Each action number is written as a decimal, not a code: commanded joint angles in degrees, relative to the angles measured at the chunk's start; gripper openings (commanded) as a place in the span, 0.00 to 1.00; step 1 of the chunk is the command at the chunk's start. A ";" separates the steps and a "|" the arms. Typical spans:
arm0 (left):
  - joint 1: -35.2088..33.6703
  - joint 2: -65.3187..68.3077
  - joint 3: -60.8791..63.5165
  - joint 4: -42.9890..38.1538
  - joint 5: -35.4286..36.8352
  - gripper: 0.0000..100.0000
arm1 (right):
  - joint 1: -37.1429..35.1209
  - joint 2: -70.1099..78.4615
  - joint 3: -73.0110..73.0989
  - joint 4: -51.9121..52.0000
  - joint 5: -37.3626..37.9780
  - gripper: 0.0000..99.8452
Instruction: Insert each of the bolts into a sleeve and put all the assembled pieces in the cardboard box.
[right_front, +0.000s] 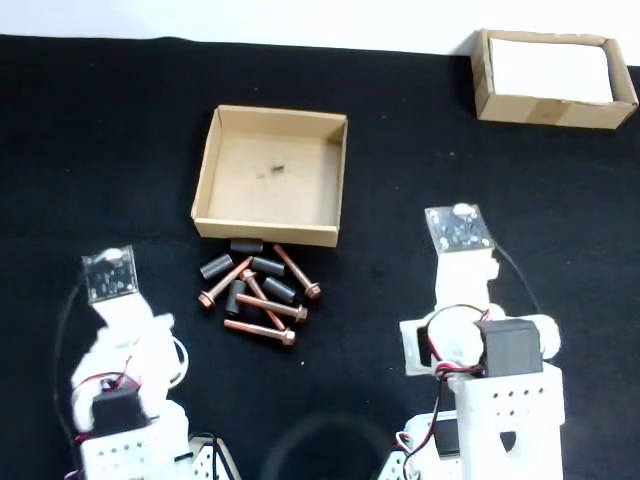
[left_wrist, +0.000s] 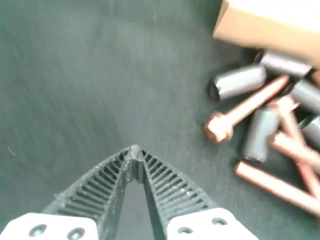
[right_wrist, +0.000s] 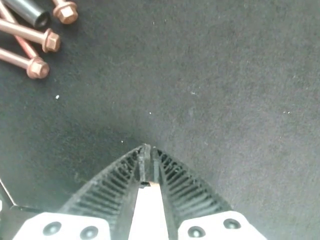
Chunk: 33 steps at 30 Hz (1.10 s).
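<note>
Several copper bolts (right_front: 262, 308) and several black sleeves (right_front: 268, 266) lie in a loose pile just in front of the open cardboard box (right_front: 265, 233), which holds nothing. My left gripper (left_wrist: 134, 152) is shut with nothing in it, low over the black mat beside the pile; a bolt (left_wrist: 242, 111) and a sleeve (left_wrist: 239, 82) lie close ahead of it. My right gripper (right_wrist: 146, 150) is shut and holds nothing, over bare mat on the other side of the pile; bolt heads (right_wrist: 37, 66) and a sleeve end (right_wrist: 29, 13) show at the edge of its view.
A second cardboard box (right_front: 545, 108) with a white sheet inside stands at the far right corner. The left arm (right_front: 120, 340) and right arm (right_front: 470, 330) sit at the near edge. Black mat covers the table.
</note>
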 joint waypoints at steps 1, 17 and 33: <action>1.63 0.22 -11.82 8.26 -1.67 0.03 | 0.31 -0.22 0.22 -0.84 0.35 0.01; 1.19 49.80 -57.45 19.25 3.43 0.03 | -23.08 21.05 -8.13 -6.37 11.60 0.04; -36.88 49.45 -58.68 -3.43 3.52 0.03 | -34.86 62.81 -47.60 0.31 35.87 0.18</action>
